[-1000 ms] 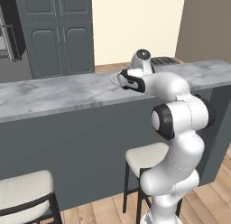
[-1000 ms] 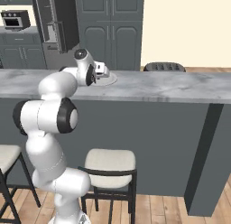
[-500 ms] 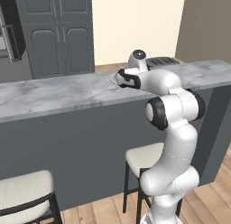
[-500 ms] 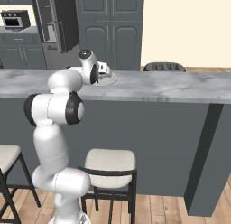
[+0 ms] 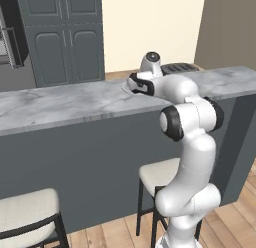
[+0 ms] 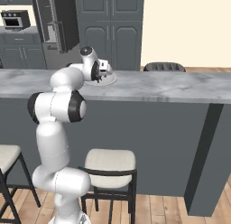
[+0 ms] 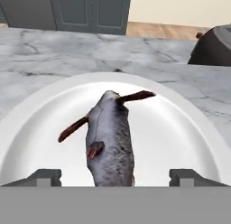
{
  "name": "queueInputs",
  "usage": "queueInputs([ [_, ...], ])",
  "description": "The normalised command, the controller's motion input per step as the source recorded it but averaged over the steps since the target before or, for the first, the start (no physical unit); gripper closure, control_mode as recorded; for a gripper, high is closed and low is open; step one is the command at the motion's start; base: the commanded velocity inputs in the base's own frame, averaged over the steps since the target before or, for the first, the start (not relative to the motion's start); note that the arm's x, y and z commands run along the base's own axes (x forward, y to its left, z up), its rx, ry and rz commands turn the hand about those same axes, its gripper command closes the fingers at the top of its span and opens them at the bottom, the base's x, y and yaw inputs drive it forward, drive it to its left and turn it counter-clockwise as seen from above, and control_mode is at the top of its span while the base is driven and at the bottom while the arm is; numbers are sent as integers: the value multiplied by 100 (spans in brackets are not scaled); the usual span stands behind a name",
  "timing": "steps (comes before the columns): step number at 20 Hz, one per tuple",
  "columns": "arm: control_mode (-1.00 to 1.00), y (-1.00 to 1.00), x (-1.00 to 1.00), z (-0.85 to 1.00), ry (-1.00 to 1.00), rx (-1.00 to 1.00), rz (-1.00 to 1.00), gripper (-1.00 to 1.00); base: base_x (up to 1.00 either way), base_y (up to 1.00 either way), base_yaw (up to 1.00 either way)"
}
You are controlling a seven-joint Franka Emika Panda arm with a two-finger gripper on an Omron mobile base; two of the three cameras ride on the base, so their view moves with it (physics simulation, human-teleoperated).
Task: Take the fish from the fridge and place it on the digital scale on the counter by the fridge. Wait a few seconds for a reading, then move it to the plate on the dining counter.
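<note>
The fish, grey with dark reddish fins, lies on the round pale plate, between my gripper's two fingertips. The jaws stand wide apart and touch nothing, so the gripper is open. From the base, my gripper hangs low over the plate on the long marble dining counter. Far back on the left stands the tall dark fridge. The digital scale is out of view.
A dark chair back rises just beyond the bar top, right of the plate. Cushioned stools stand under the bar on my side. Dark panelled cabinets line the back wall, with a toaster oven at far left.
The jaws are wide open, and the fish lies free on the plate. The arm's elbow has risen and swung a little; the hand stays over the plate.
</note>
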Motion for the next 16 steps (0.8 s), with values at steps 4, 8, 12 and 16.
queueInputs([
  [4, -100, 0, -91, 69, -15, 2, 0, -100, 0, 0, 0],
  [8, -100, 0, -100, 85, -14, 8, 0, -100, 0, 0, 0],
  [12, -100, 0, -100, 73, -3, 10, 0, -100, 0, 0, 0],
  [16, -100, 0, -100, 45, 0, 9, 0, -100, 0, 0, 0],
])
